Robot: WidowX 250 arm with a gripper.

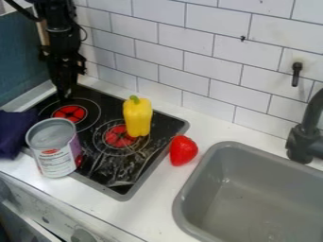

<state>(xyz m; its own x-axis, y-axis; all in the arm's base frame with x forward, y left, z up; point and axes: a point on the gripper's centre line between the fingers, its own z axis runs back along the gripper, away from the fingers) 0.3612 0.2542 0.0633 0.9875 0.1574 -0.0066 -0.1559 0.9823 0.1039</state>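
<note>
The black gripper point(65, 92) hangs down at the upper left, over the back left part of the black stovetop point(114, 165). Its nearest item is the open metal can point(55, 150), standing in front of it at the stove's front left edge. A yellow bell pepper point(138, 117) with a green stem stands upright by the right red burner point(120, 135). The left red burner point(69, 113) lies just in front of the gripper. On the white counter right of the stove rests a red strawberry-like object point(183, 150).
A dark blue cloth point(15, 133) lies at the left edge beside the can. The grey sink point(184, 208) is at the lower right, with a dark faucet point(306, 137) behind it. White tiled wall point(208, 71) runs along the back.
</note>
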